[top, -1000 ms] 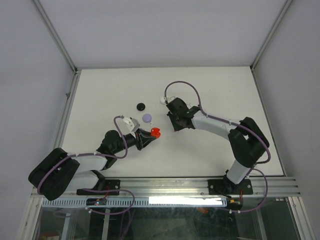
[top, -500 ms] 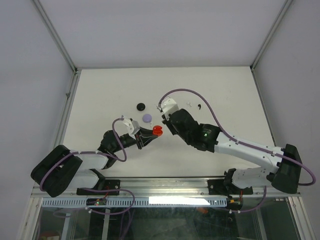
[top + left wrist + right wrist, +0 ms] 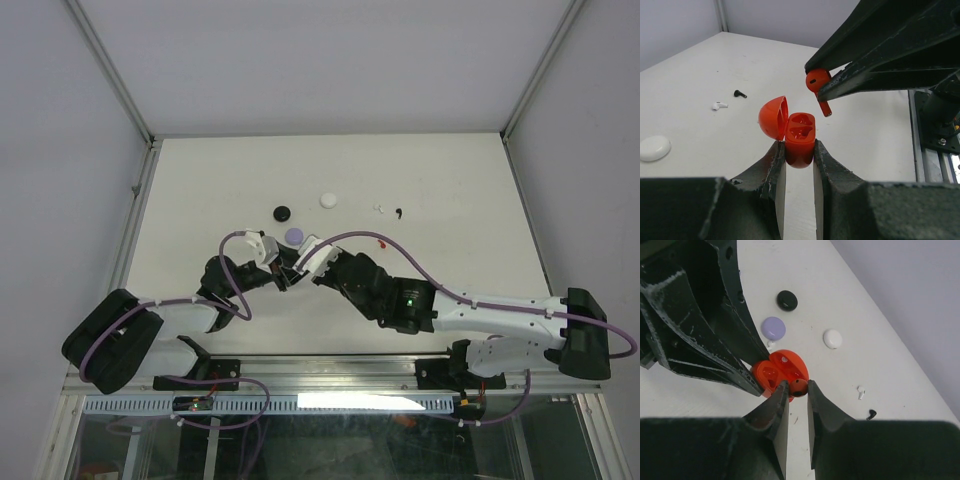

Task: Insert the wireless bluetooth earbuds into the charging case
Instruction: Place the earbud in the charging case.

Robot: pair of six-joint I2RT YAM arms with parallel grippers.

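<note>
Starting at the left: plain grey wall (image 3: pixel 60 150), a slanted aluminium post (image 3: pixel 110 70), then the white matte bench (image 3: pixel 200 170), bare over most of its left side. A grey back wall (image 3: pixel 320 60) closes the far end and a metal rail (image 3: pixel 330 372) runs along the near edge.

The left arm (image 3: pixel 150 325) reaches up and to the right over the bench. The left fingers (image 3: pixel 776 159) are narrow, pinching the lower half of the red charging case (image 3: pixel 801 140) from both sides. It is held up off the bench, with its lid (image 3: pixel 772 117) swung open to the left and two wells showing inside.

On the bench beyond it lie a black round case (image 3: pixel 283 212), a purple round case (image 3: pixel 293 235) just beside the arm heads, and a white round case (image 3: pixel 328 199) further back, all three apart from each other.

The right fingers (image 3: pixel 780 400) are nearly closed, clamping the red earbud (image 3: pixel 817 82). The bud hangs stem down, just above the open case's right well. In the left wrist view there is a gap between them, so it is not seated. From the top the case and bud are hidden between the two arm heads.

Further right, a white earbud (image 3: pixel 379 208) and a black earbud (image 3: pixel 399 212) lie close together on the bench, well apart from the arms. The right arm (image 3: pixel 480 310) stretches low across the near bench from its base. Past it come the second post (image 3: pixel 540 70) and the grey right wall (image 3: pixel 600 150).
</note>
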